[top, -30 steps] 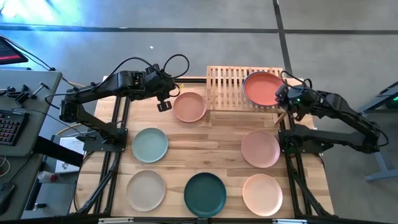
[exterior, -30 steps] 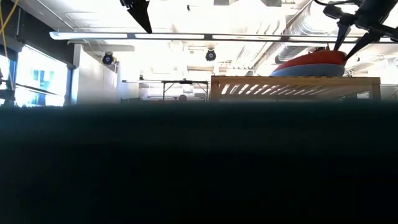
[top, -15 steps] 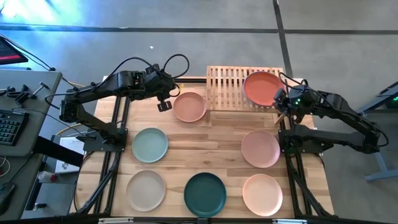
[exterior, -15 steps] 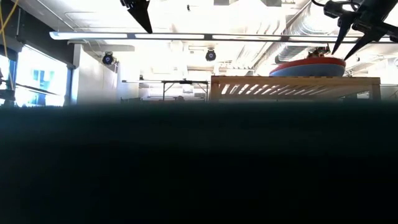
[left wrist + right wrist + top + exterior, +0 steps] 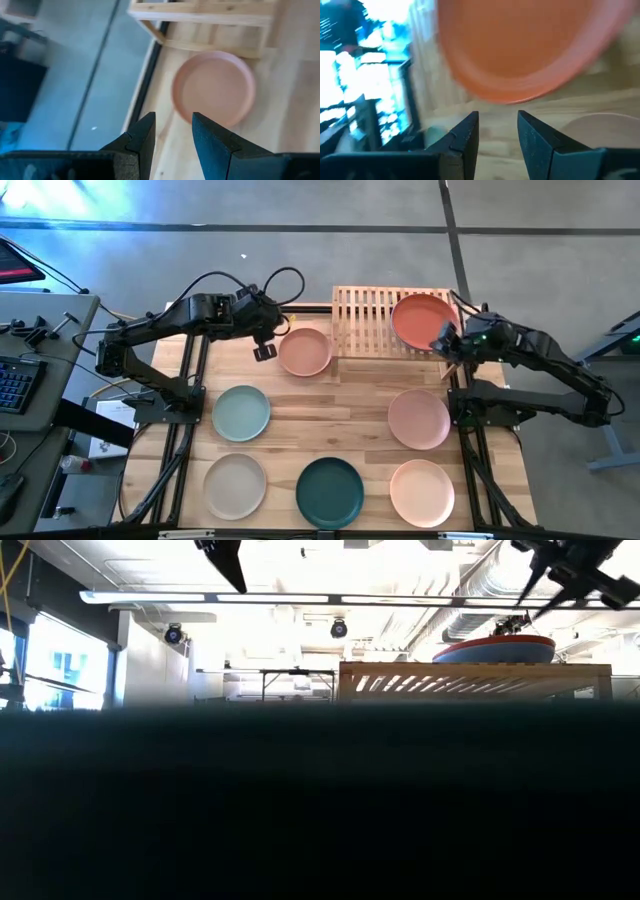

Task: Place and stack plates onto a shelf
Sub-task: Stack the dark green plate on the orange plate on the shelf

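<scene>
The red-orange plate [image 5: 422,320] lies level on a blue plate [image 5: 495,654] at the right end of the bamboo shelf [image 5: 365,320]. My right gripper [image 5: 443,342] hangs open just off that plate's near right rim [image 5: 520,95], raised above it [image 5: 560,575] and touching nothing. My left gripper [image 5: 264,348] hovers open above the table, left of the peach plate [image 5: 305,351], which rests flat on the table just left of the shelf [image 5: 214,87]. Nothing is between its fingers [image 5: 173,120].
More plates lie flat on the plank table [image 5: 350,430]: sage green [image 5: 241,412], beige [image 5: 235,485], dark teal [image 5: 329,491], pale cream-pink [image 5: 421,492], pink [image 5: 418,418]. The shelf's left half [image 5: 360,315] is bare slats. A desk with a keyboard [image 5: 20,380] stands left of the table.
The red-orange plate was tilted, its right rim up by my right gripper; it has since dropped level onto the blue plate. My right gripper has risen clear of the plate and turned at the wrist. The left arm has kept still.
</scene>
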Robot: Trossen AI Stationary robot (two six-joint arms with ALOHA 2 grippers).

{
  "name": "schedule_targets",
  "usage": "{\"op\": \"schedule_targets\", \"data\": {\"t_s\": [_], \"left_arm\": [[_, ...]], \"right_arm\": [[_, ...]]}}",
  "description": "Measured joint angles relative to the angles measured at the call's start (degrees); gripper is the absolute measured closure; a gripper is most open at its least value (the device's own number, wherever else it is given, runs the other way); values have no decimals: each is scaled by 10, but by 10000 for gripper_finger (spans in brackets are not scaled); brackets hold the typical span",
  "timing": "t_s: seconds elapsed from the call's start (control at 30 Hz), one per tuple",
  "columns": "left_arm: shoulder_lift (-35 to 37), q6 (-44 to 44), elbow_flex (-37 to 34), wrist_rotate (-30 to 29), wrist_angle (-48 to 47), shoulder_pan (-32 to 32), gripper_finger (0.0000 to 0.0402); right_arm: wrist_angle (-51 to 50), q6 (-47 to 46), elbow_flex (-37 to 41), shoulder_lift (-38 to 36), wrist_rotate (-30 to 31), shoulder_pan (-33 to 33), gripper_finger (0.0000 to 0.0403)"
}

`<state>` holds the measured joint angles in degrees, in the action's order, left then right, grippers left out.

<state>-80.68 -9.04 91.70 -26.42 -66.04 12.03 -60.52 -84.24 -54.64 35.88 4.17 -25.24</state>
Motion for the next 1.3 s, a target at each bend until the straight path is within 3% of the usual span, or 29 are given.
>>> {"op": "schedule_targets", "data": {"t_s": [0.3, 0.63, 0.97, 1.3], "left_arm": [[-2, 0, 0, 111, -1, 0, 284], [-2, 16, 0, 217, -4, -8, 284], [-2, 87, 0, 234, -44, -61, 284], [-17, 239, 0, 235, -44, -125, 284]], "right_arm": [[177, 74, 0, 9, -60, 15, 289], [349, 138, 0, 56, -67, 73, 289], [402, 182, 0, 105, -110, 144, 289], [419, 225, 0, 114, -143, 216, 289]]}}
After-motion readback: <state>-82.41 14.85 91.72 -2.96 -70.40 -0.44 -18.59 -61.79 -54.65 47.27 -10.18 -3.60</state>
